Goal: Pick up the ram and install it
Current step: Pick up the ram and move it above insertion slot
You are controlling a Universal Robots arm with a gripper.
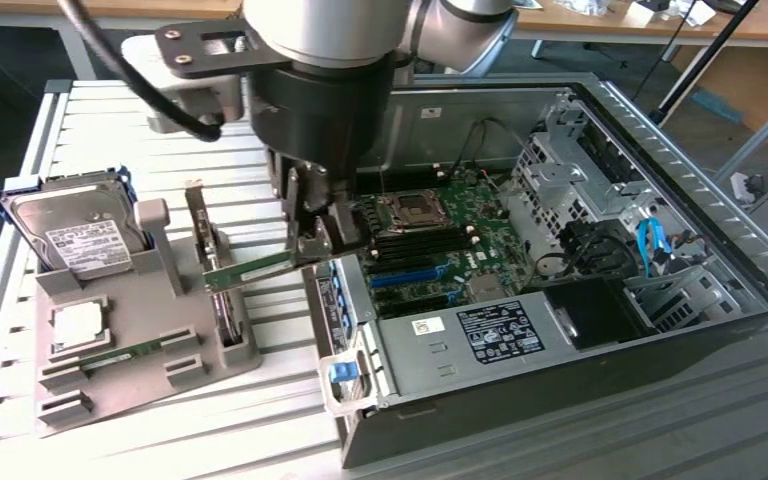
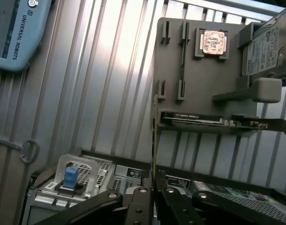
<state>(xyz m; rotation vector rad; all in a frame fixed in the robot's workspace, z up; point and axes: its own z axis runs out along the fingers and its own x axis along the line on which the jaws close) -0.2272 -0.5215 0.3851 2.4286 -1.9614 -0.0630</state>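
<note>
Ram [image 1: 257,268] [image 2: 155,136] hangs in the air, pinched at one end by the tool [image 1: 315,245] [image 2: 154,187], whose fingers are closed on the board. The ram's free end reaches toward the exterior view's left. At that view's far left, a silver hard drive [image 1: 77,240] [image 2: 269,44] stands in a grey holder [image 1: 151,305] [image 2: 203,79] on the white slatted tabletop [image 1: 157,150] [image 2: 100,70]. Just below the drive in the picture, a square processor chip [image 1: 77,325] [image 2: 213,42] lies in its recess. Beside the chip, a second green stick [image 1: 124,353] stands on its long edge in a slot. Further right, a dark expansion card [image 1: 199,225] [image 2: 203,119] stands on edge along the holder's side. The held ram is above and just beside this card, tilted, with its gripped end higher. It lies over the holder's right edge and the left wall of the open computer case [image 1: 491,400]. Right of the tool, the green motherboard [image 1: 424,240] lies inside the case, and a blue latch [image 1: 344,372] [image 2: 70,176] sits on the case's near corner. In the wrist view, the ram is seen edge-on as a thin line, and a pale-blue pendant [image 2: 16,28] marked UNIVERSAL ROBOTS lies on the tabletop.
</note>
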